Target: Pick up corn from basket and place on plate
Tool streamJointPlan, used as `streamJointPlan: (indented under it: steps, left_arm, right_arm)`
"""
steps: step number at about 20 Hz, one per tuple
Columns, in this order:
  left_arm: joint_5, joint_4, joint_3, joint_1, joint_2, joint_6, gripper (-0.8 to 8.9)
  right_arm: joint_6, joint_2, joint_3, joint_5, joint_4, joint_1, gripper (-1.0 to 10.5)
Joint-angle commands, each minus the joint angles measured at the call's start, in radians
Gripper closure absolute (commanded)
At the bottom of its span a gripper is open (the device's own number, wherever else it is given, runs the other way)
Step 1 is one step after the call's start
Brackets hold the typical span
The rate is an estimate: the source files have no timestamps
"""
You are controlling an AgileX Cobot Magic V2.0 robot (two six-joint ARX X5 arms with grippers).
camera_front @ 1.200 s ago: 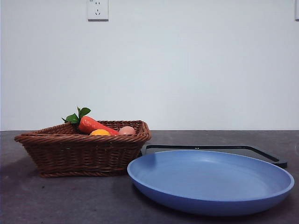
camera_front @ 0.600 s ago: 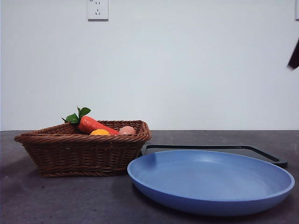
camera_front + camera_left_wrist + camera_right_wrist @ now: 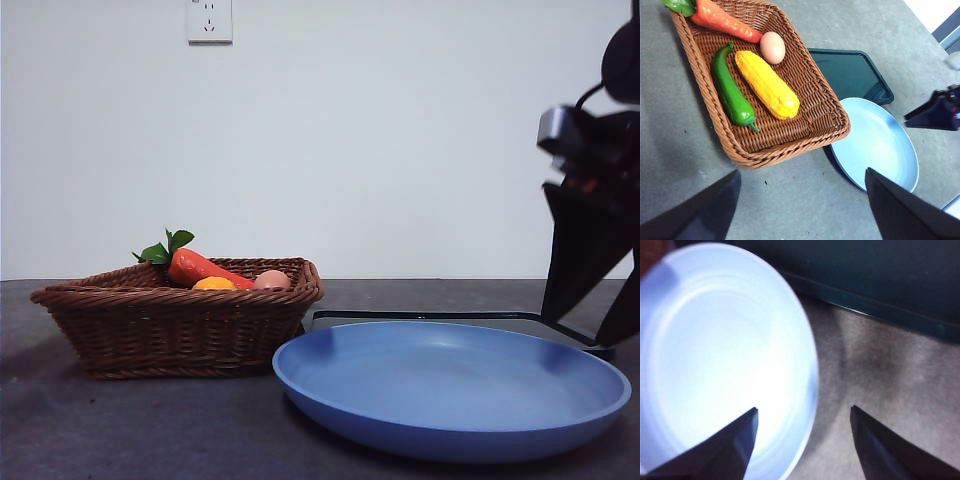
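Yellow corn [image 3: 767, 84]: lies in the basket [image 3: 805, 127], between pepper [image 3: 732, 94] and egg [image 3: 772, 47].
Plate [image 3: 450, 385]: at basket's 4 o'clock, empty.
Right gripper [image 3: 802, 415]: jaws wide, over plate's rim.
Left gripper [image 3: 800, 200]: jaws wide, above the table.

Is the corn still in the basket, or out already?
In. The corn lies flat in the basket, beside a green pepper; neither pincer touches it.

Plain white wall [image 3: 400, 150], white power socket [image 3: 209, 21], dark grey tabletop [image 3: 150, 420]
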Motion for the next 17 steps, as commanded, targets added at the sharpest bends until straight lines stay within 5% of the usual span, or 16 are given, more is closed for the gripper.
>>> streamJointPlan:
  steps: [1,12,17]
  left_arm:
    - [0.005,0.014,0.019,-0.002,0.003,-0.002,4.1]
    - [0.005,0.015,0.019,-0.003,0.017,-0.006,4.11]
    - [0.005,0.042,0.029,-0.023,0.076,-0.032,4.11]
  right_arm:
    - [0.009,0.057,0.016,-0.001,0.028,0.01,6.7]
    - [0.011,0.136,0.016,-0.045,0.053,0.021,9.5]
    - [0.06,0.122,0.016,-0.044,0.035,0.004,9.5]
